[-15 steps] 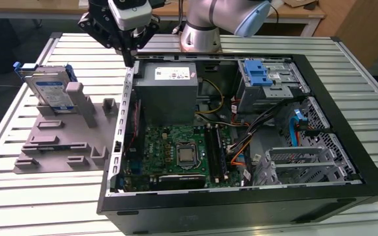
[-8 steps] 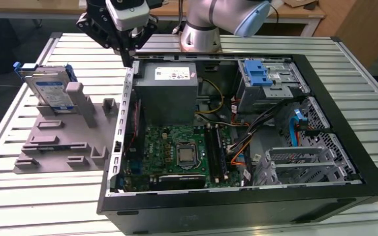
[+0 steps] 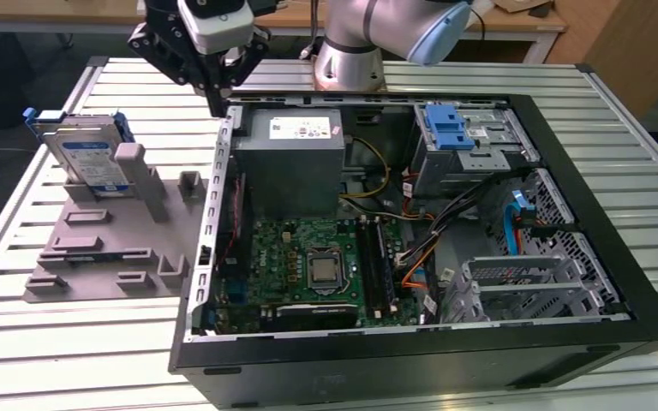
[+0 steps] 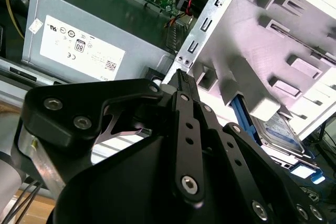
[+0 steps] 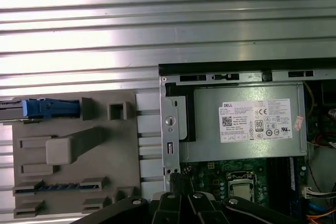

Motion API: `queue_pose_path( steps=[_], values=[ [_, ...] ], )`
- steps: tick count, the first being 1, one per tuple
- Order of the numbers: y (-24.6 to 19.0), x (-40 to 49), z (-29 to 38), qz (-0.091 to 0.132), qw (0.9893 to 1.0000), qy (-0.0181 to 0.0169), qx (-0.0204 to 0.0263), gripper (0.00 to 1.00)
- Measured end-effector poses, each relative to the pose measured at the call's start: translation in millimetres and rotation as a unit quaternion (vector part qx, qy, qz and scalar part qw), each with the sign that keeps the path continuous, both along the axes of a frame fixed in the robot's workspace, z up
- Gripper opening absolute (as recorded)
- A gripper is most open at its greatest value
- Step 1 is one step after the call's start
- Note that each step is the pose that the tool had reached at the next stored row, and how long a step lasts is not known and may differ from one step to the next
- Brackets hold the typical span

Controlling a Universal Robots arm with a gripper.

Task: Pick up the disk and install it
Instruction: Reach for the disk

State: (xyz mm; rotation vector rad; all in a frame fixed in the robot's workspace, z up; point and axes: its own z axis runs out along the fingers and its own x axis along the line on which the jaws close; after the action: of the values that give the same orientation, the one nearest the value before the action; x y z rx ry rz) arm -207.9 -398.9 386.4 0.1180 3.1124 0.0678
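My gripper (image 3: 216,107) has its fingers together with nothing between them; both wrist views show the tips meeting in one point (image 4: 184,77) (image 5: 176,179). It hangs tip-down over the corner of the case (image 3: 421,342), at the metal side wall that faces the holder (image 3: 112,248). I cannot tell if the tip touches that wall.

Just inside the wall by my tip sits the power supply (image 3: 295,145), a grey box with a white sticker, which both wrist views show (image 4: 89,40) (image 5: 247,124). Past it the green board (image 3: 306,265) lies flat on the case floor.

On the other side of the wall, outside the case, the grey holder rests on the slatted table (image 3: 78,360). The disk (image 3: 83,154) stands on edge at the holder's back end, propped against a grey post, label facing out, its blue carrier showing at the top. It is apart from my gripper, at the exterior view's left. In the first wrist view I see it edge-on (image 5: 47,108); in the second wrist view its silver face shows behind a post (image 4: 278,129).

Farthest from me, across the case at the exterior view's right, is the bay (image 3: 478,163) with a blue latch (image 3: 449,128) on top
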Motion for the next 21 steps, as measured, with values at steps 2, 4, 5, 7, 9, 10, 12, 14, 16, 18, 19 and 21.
queue_pose_path(
  steps=[2, 4, 5, 7, 9, 10, 12, 14, 16, 18, 19, 21],
  values=[
    [0.0, -0.9, -0.1, 0.0, 1.0, 0.0, 0.0, 0.11],
    [0.0, -1.7, -0.2, 0.0, 1.0, 0.0, 0.0, 0.11],
    [0.0, -2.2, -0.2, 0.0, 1.0, 0.0, 0.0, 0.11],
    [0.0, -3.0, -0.4, 0.0, 1.0, 0.0, 0.0, 0.11],
    [0.0, -3.9, -0.5, 0.0, 1.0, 0.0, 0.0, 0.11],
    [0.0, -4.3, -0.5, 0.0, 1.0, 0.0, 0.0, 0.11],
    [0.0, -5.1, -0.6, 0.0, 1.0, 0.0, 0.0, 0.11],
    [0.0, -5.9, -0.7, 0.0, 1.0, 0.0001, -0.0001, 0.11],
    [0.0, -6.7, -0.8, 0.0, 1.0, 0.0001, -0.0001, 0.11],
    [0.0, -7.5, -1.0, 0.0, 1.0, 0.0, -0.0001, 0.11],
    [0.0, -7.9, -1.1, 0.0, 1.0, 0.0, 0.0, 0.11],
    [0.0, -8.7, -1.1, 0.0, 1.0, 0.0001, -0.0001, 0.11]
  ],
)
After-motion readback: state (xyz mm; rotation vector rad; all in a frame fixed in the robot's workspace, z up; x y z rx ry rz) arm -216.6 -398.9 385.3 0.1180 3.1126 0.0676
